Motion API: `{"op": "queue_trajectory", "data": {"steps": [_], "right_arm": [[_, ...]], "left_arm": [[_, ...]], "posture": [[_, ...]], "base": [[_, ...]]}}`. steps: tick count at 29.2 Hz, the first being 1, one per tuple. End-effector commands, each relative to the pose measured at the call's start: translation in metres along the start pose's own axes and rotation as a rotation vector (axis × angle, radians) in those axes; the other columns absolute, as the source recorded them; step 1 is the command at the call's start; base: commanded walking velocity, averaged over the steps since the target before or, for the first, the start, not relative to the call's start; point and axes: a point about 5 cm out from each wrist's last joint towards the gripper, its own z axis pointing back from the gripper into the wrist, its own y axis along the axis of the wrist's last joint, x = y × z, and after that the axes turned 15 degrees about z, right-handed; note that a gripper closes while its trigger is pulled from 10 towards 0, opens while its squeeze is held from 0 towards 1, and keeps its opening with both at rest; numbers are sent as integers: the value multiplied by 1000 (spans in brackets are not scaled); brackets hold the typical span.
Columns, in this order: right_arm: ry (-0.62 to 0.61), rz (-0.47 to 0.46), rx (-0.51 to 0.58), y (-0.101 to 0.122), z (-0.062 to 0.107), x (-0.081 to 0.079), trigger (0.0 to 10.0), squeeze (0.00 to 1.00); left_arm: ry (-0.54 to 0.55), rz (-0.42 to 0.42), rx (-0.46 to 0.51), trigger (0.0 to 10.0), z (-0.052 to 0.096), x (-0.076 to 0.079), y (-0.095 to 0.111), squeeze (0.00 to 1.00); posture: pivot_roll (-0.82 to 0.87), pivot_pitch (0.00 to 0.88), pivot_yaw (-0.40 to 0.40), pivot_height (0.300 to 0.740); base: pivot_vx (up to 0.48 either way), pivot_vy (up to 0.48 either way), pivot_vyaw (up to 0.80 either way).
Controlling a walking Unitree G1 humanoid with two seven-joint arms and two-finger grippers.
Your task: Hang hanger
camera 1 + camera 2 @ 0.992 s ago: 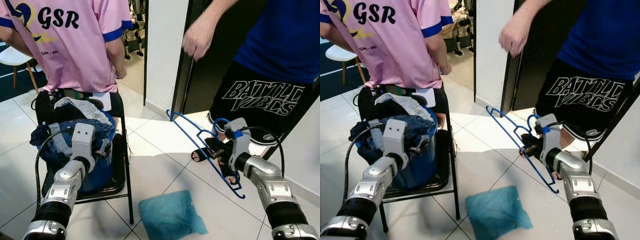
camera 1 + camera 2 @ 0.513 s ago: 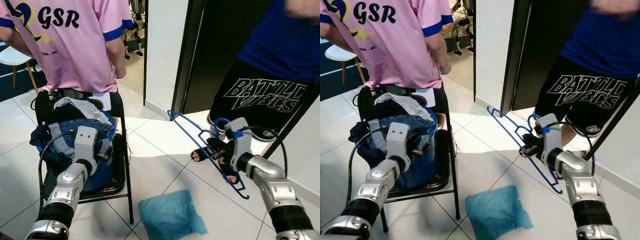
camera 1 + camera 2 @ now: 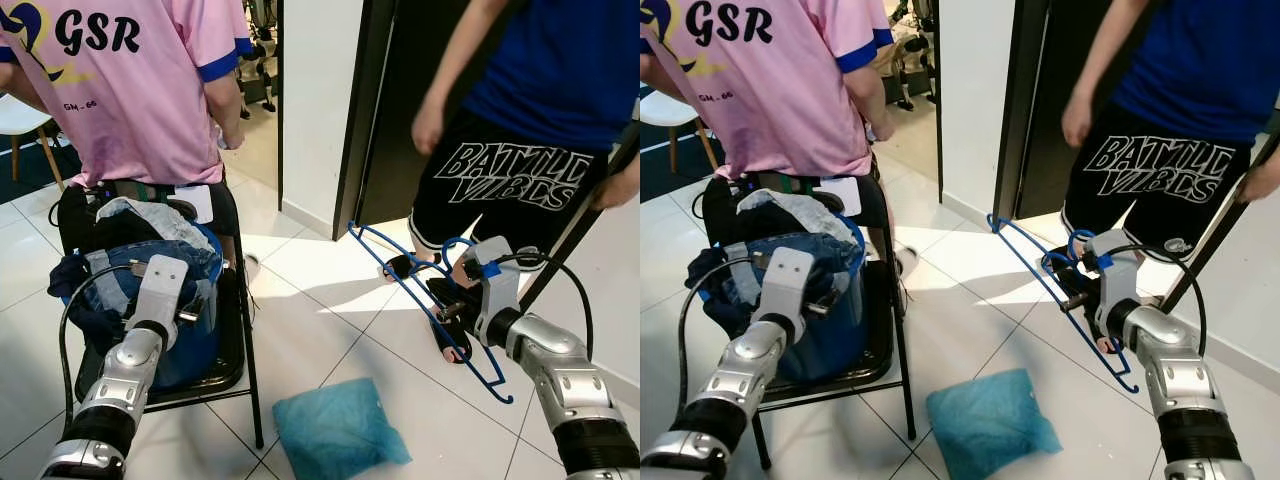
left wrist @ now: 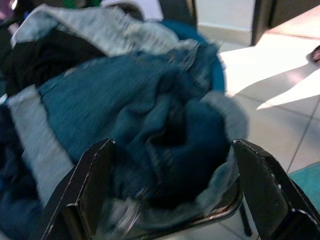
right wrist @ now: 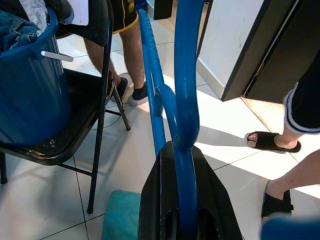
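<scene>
The right gripper (image 3: 452,306) is clenching the blue hanger (image 3: 420,295) at its middle, holding it tilted above the white tile floor (image 3: 320,330), near a person in black shorts (image 3: 505,185); the left gripper (image 4: 165,185) is hovering with fingers spread over the denim clothes (image 3: 150,255) piled in a blue bucket (image 5: 30,95) on the black folding chair (image 3: 235,340); a teal cloth (image 3: 335,435) is lying on the floor just beside the chair's front leg.

Bright daylight, sunlit floor patch (image 3: 330,295), left wrist view blurred
</scene>
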Motion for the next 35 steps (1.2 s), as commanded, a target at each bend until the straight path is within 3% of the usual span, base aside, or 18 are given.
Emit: {"op": "queue_trajectory", "data": {"steps": [1, 19, 20, 21, 22, 23, 25, 35], "right_arm": [[-7, -8, -10, -1, 3, 0, 10000, 0], [-14, -1, 29, 16, 11, 2, 10000, 0], [-15, 0, 31, 17, 11, 2, 10000, 0], [-15, 0, 31, 17, 11, 2, 10000, 0], [-16, 2, 31, 18, 11, 3, 10000, 0], [-16, 2, 31, 18, 11, 3, 10000, 0], [-18, 6, 31, 19, 12, 3, 10000, 0], [-24, 10, 50, 26, 13, 4, 10000, 0]], "left_arm": [[31, -34, -45, 10000, 3, -8, -10, 0], [31, -203, -140, 10000, 12, -14, -33, 0], [29, -220, -137, 8902, 12, -13, -33, 0], [29, -220, -137, 8902, 12, -13, -33, 0], [28, -238, -133, 4000, 12, -13, -32, 0], [28, -238, -133, 4000, 12, -13, -32, 0], [0, -265, -118, 0, 11, -9, -30, 0], [-34, -320, -105, 0, 11, -5, -29, 0]], "posture": [[-40, 44, -40, 740], [-49, 71, -37, 740], [-50, 71, -36, 740], [-50, 71, -36, 740], [-48, 70, -37, 740], [-48, 70, -37, 740], [-47, 70, -36, 740], [-50, 67, -32, 740]], "base": [[0, 0, 0], [0, 0, 0], [0, 0, 0], [0, 0, 0], [0, 0, 0], [0, 0, 0], [0, 0, 0], [0, 0, 0]]}}
